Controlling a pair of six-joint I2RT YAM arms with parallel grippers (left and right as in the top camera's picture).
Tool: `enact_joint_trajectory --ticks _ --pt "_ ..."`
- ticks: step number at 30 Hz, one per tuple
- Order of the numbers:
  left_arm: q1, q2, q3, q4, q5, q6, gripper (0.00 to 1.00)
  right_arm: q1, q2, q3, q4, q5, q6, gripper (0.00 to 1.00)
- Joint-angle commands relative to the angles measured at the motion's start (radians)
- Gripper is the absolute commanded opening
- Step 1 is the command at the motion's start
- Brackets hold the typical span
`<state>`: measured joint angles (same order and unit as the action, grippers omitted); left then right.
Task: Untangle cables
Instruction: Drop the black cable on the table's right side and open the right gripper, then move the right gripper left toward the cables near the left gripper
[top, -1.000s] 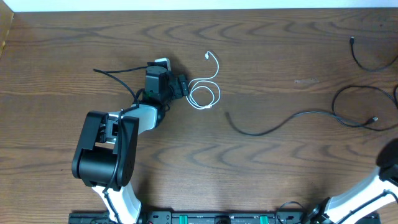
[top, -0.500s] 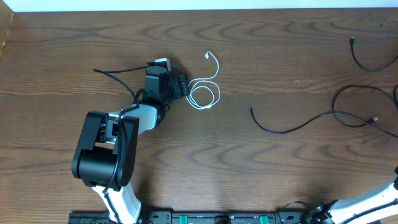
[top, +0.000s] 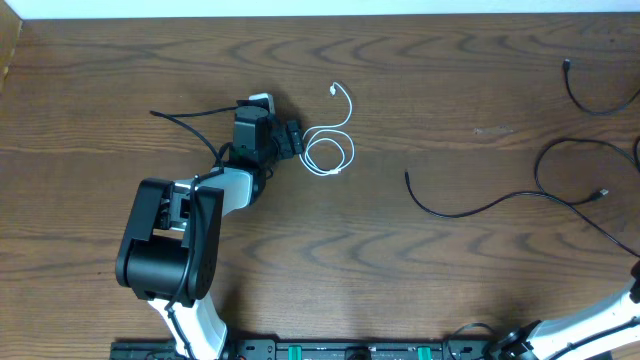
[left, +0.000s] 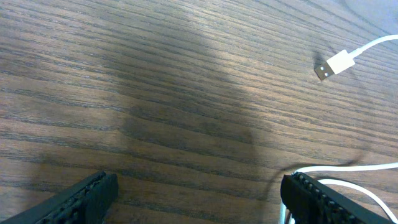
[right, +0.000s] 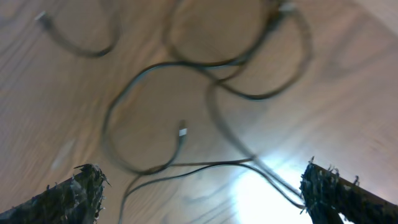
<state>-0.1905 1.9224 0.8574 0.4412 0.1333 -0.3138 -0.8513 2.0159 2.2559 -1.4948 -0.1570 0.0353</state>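
Between the fingers (left: 81, 199) of the left gripper (left: 199, 199) lies only bare table (left: 124, 74): the jaws stand wide apart and hold nothing. Just beside the finger on the right of that view runs a strand of the white cable (left: 378, 44), and its plug (left: 336, 64) lies free a little further off. From above, this cable sits at the gripper's tip as a small coil with one tail curving away toward the far edge. The coil's loops overlap, so it is not yet laid out straight.

Over on the other side, the right gripper (right: 205, 186) is likewise spread wide with nothing between its fingers, hanging above the black cables (right: 205, 63). That view is blurred, but the cords appear to cross one another at several spots, with one small plug end lying inside a loop. The overhead view shows the same group at the right of the table, well apart from the white cable. One long cord snakes out toward the middle and another curves near the far right corner. Between them, loops run off the picture's edge, so how many cords there are I cannot tell.

As a judgement, one part looks done: white is separated from black. What is left is the black group, which seems tangled, and the white coil, which could be opened out. Neither gripper has hold of anything for that now.
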Motion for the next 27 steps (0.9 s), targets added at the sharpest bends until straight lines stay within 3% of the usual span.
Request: enact_joint_trajectory --ticks 1,8,16,27 --pt "0.003 0.004 -0.002 -0.018 0.016 0.002 0.89 0.097 -0.001 -0.001 -0.014 -0.097 -0.125 0.99" --pt "0.003 0.004 -0.002 -0.018 0.016 0.002 0.89 0.325 -0.001 -0.022 -0.033 -0.067 -0.205 0.99" --pt "0.003 0.004 -0.002 -0.019 0.016 0.002 0.89 0.560 -0.001 -0.225 -0.017 -0.042 -0.514 0.99" --pt "0.003 0.004 -0.002 -0.018 0.016 0.002 0.89 0.755 -0.001 -0.482 0.055 -0.223 -0.681 0.99"
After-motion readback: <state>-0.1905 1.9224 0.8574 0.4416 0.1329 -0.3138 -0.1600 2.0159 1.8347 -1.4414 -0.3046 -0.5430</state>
